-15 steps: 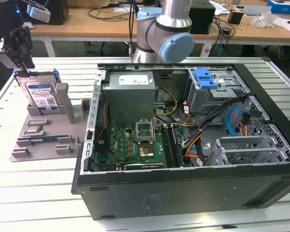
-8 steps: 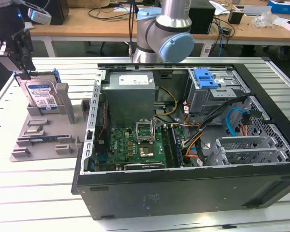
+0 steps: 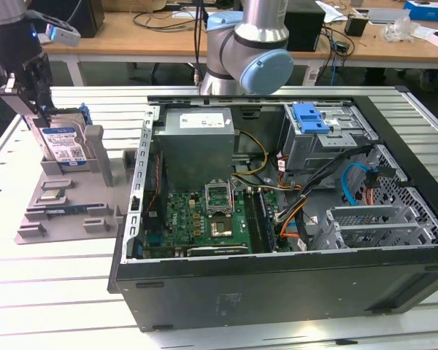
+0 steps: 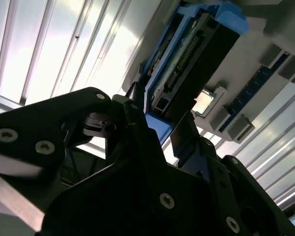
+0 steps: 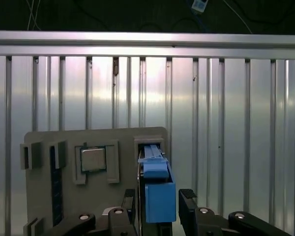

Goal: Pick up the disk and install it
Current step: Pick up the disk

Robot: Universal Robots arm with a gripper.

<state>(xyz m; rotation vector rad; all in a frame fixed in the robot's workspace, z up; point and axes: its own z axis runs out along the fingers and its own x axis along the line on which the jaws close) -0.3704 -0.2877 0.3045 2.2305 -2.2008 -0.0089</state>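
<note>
**Closely straddling: end effector (image 5: 158, 216) hanging over the disk (image 5: 157, 189)**

In the first wrist view the two black fingers (image 5: 189, 209) are standing apart, one on each side of the disk's blue bracket. A thin dark gap is showing beside one of them, so nothing is being clamped. The second wrist view is looking along the end effector (image 4: 160, 125) and is adding the disk's dark connector edge (image 4: 191, 59). The exterior view is supplying the wider setting: the disk (image 3: 64, 142) is standing upright on its edge in a slot of the grey holder tray (image 3: 80, 191). Its white-and-blue label is facing the camera, and the end effector (image 3: 42, 109) is hanging at its top edge.

Just beside the disk on that tray, a square processor chip (image 5: 93, 160) and a dark memory stick (image 5: 56, 184) are lying in their own recesses. The tray is resting on the slatted aluminium worktop (image 5: 226, 123).

Farther off, towards the exterior view's right, the open computer case (image 3: 277, 292) is lying on its side, its blue-tabbed drive cage (image 3: 310, 119) well apart from the disk. Behind it the arm (image 3: 252, 44) is rising, with cluttered desks (image 3: 131, 33) beyond.
</note>
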